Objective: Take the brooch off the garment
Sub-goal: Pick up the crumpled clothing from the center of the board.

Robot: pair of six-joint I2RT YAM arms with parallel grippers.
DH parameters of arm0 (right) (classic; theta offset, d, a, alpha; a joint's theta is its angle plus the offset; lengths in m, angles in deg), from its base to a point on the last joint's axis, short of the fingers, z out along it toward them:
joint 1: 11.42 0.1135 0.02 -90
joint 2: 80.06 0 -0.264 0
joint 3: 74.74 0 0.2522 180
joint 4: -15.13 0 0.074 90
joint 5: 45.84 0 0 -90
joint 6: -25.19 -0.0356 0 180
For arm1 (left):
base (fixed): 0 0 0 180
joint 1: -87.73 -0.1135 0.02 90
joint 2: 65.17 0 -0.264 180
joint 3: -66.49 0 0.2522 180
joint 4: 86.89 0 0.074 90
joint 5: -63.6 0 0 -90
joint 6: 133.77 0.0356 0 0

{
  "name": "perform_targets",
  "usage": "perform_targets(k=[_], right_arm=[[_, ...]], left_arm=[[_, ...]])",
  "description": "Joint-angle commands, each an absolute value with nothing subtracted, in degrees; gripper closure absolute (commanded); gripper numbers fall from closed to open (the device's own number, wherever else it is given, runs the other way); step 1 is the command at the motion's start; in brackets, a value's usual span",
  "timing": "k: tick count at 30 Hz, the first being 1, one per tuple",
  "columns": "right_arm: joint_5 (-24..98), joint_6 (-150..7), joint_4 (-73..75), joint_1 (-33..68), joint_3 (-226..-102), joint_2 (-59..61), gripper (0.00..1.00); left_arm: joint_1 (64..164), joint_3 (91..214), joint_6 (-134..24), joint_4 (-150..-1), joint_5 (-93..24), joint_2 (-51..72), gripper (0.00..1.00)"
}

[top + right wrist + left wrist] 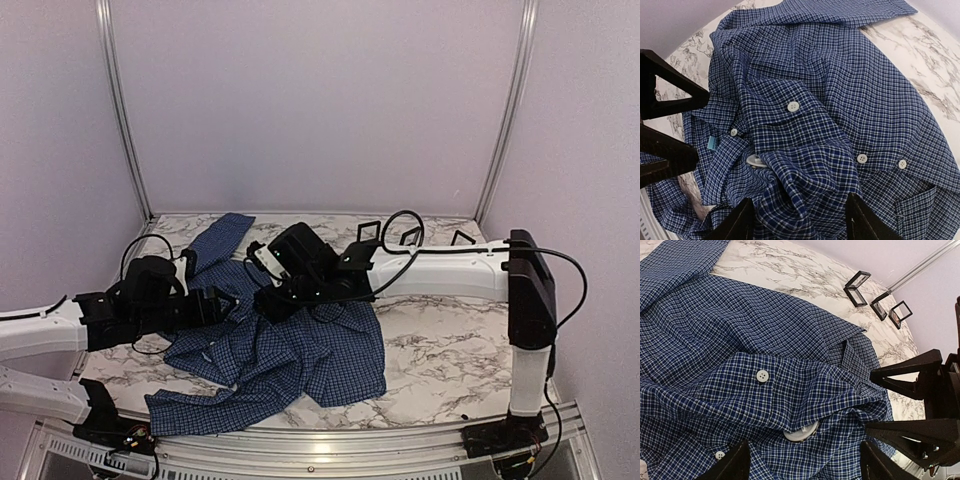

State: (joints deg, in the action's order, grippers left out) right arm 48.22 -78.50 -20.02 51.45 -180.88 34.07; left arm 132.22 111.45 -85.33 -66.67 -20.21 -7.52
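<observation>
Looking for the brooch in the shirt (300, 360)
My left claw (805, 445) is spread; my right claw (799, 199) straddles a bunched fold, grip unclear. I see no brooch, so I should gently peel the fold off the pale disc (801, 432).

We see a dark blue shirt (740, 330), finely checked in white, with pale buttons (762, 375). The table (440, 340) is white with grey veins, and the small frames (857, 287) at upper right are black.
</observation>
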Motion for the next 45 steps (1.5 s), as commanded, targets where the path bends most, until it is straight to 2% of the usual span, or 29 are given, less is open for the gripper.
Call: perform_targets(k=[1, 7, 10, 15, 18, 22, 37, 45], right_arm=[[50.6, -79.5, -24.1, 51.9, -184.1, 36.9, 0.39], [49.4, -81.0, -23.7, 51.9, -182.5, 38.8, 0.39], [48.9, -81.7, -22.4, 51.9, -180.6, 38.6, 0.48], [47.9, -82.8, -21.3, 51.9, -178.9, 38.6, 0.78], [47.0, -83.0, -20.6, 51.8, -178.2, 38.7, 0.89], [45.7, -83.3, -19.6, 51.3, -177.3, 38.3, 1.0], [36.3, -85.2, -13.9, 48.1, -173.3, 35.3, 1.0], [33.2, -84.5, -12.8, 48.1, -172.9, 34.6, 1.0]], left_arm=[[131.9, 110.3, -84.4, -67.2, -21.5, -5.2, 0.26], [131.9, 111.3, -82.5, -68.0, -23.4, -1.4, 0.38], [131.9, 112.0, -81.2, -68.0, -24.6, 0.6, 0.43], [131.9, 113.8, -79.3, -66.8, -25.8, 3.8, 0.48], [132.0, 114.3, -78.8, -67.5, -26.2, 5.4, 0.49], [132.0, 115.7, -76.5, -66.1, -26.2, 6.8, 0.52], [133.8, 121.3, -70.7, -59.8, -24.0, 11.7, 0.62], [133.5, 115.8, -86.8, -64.8, -25.2, 6.8, 0.58]])
